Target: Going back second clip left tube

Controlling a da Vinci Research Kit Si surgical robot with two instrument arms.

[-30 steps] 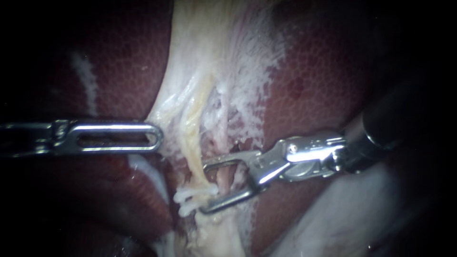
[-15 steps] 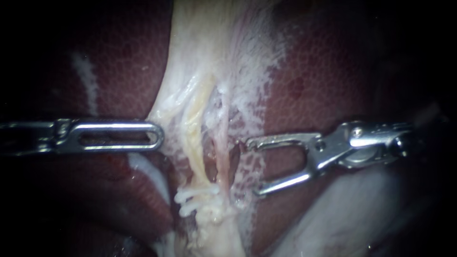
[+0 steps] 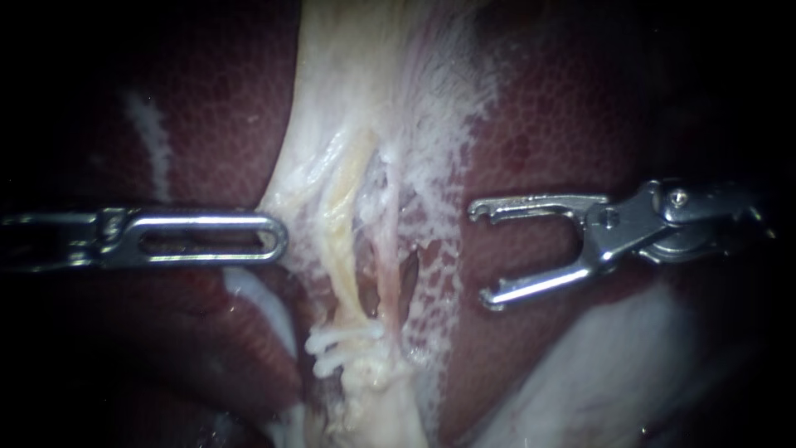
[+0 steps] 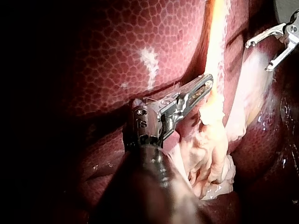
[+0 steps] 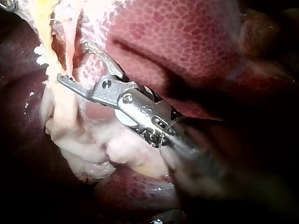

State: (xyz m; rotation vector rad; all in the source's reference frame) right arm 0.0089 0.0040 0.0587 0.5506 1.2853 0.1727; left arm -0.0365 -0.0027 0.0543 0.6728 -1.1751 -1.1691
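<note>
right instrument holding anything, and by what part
Nothing is held. The right instrument has its jaws open and empty, over the liver.

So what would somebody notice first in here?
The shiny right instrument, its end effector wide open over the dark red liver. Down the middle runs a pale yellow tube with white clips across it. The left instrument comes up to the pale tissue on the other side.
</note>
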